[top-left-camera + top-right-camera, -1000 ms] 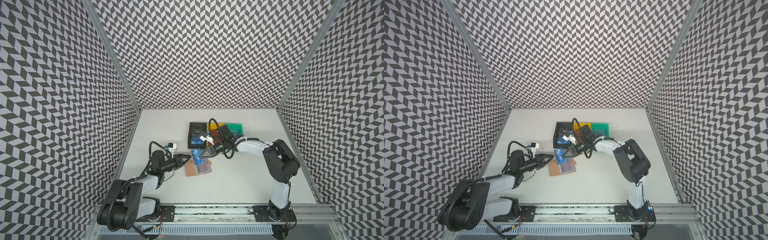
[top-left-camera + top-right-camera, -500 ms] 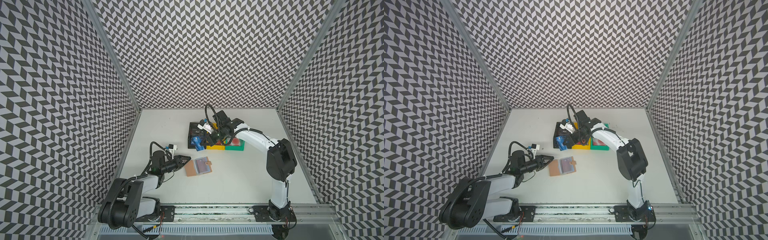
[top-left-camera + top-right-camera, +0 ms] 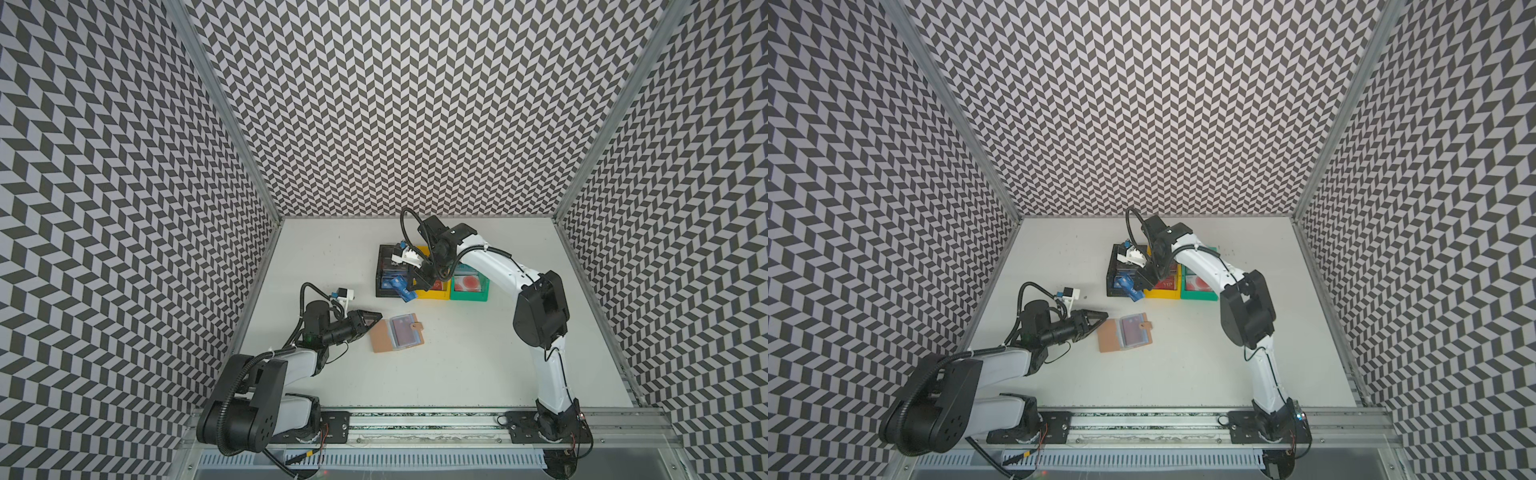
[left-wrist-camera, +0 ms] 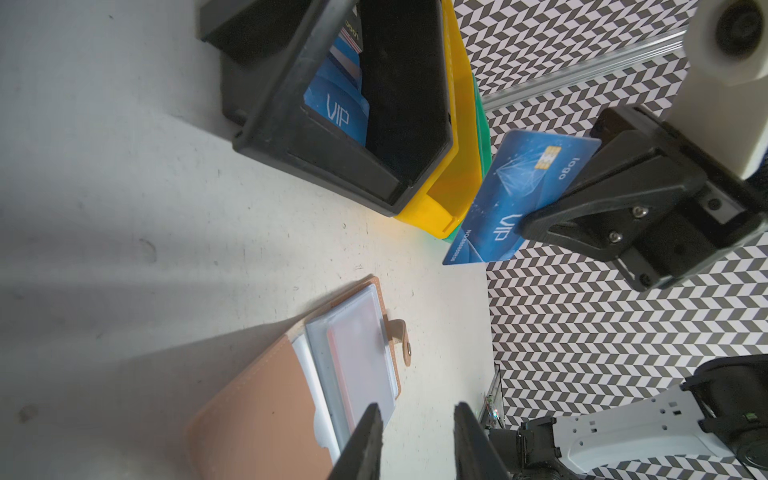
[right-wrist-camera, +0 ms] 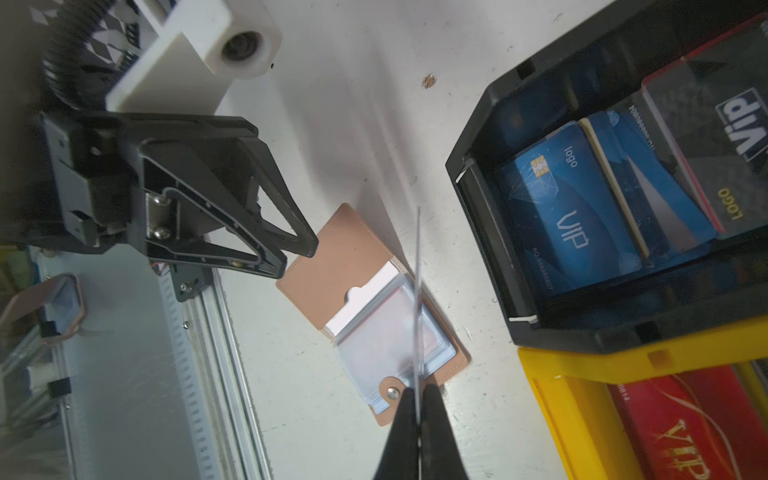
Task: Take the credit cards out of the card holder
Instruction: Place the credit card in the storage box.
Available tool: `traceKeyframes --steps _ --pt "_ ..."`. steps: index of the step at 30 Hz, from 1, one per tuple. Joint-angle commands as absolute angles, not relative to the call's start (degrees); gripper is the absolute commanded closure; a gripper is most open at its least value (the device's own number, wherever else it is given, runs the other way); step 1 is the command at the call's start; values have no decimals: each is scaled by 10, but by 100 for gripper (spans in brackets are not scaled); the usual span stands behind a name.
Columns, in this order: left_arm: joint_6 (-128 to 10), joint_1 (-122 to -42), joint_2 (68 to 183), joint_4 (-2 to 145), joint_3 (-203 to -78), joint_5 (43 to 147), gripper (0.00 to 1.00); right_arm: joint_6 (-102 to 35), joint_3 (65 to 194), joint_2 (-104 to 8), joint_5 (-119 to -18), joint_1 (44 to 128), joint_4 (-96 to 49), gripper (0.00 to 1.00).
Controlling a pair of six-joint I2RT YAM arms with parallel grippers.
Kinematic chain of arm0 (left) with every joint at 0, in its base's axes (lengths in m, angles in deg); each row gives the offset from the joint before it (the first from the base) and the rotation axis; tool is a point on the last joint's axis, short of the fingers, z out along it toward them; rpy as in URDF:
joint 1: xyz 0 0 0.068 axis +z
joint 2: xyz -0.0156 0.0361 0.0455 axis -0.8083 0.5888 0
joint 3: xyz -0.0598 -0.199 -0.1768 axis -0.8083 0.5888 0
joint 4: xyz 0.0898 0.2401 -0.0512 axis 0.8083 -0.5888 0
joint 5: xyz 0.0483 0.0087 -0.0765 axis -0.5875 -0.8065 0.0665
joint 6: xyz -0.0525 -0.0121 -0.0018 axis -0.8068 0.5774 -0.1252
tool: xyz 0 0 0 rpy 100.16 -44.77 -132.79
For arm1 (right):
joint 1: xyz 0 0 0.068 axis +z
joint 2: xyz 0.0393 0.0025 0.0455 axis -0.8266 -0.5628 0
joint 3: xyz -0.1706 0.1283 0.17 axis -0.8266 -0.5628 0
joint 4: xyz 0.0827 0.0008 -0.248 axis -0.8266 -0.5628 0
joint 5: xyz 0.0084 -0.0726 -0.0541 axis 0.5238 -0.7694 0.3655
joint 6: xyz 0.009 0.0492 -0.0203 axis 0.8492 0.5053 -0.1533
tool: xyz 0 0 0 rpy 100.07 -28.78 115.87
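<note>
the blue vip card [image 4: 519, 195] is pinched between the closed right fingers [image 4: 602, 208], over the front rim of the black bin [image 4: 324, 162]. the card holder [image 3: 397, 332] lies open on the worktop [image 3: 457, 374]. the left fingers [image 4: 361, 444], slightly parted, hold nothing just beside it.

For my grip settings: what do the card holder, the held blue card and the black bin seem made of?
Card holder: tan matte cover, leather or imitation, stitched edge; clear glossy plastic sleeves. Blue VIP card: thin glossy plastic, reflections show. Black bin: rigid moulded plastic, probably; slight sheen.
</note>
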State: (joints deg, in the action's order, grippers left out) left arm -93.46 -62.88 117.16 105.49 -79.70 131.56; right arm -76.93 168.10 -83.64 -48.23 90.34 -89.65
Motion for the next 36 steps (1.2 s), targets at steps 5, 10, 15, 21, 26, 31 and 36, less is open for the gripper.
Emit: traceKeyframes --steps 5,10,15,21,26,31,36 --pt "-925 -625 1186 1053 -814 1320 68 -892 1848 -883 -509 904 -986 100" --pt "-921 -625 1204 1053 -824 1324 68 -973 1867 -879 -567 917 -1004 100" --pt "-920 -625 1228 1061 -836 1332 68 -1000 1873 -890 -650 930 -996 100" --pt "-920 -624 1237 1064 -834 1333 69 -1016 1901 -909 -654 944 -988 100" --pt "-915 -622 1238 1062 -835 1334 69 -1032 1901 -924 -673 967 -980 100" --pt "-908 -616 1241 1057 -834 1335 69 -1031 1901 -944 -686 981 -972 100" --pt "-904 -613 1243 1054 -832 1336 69 -1033 1903 -958 -702 981 -963 100"
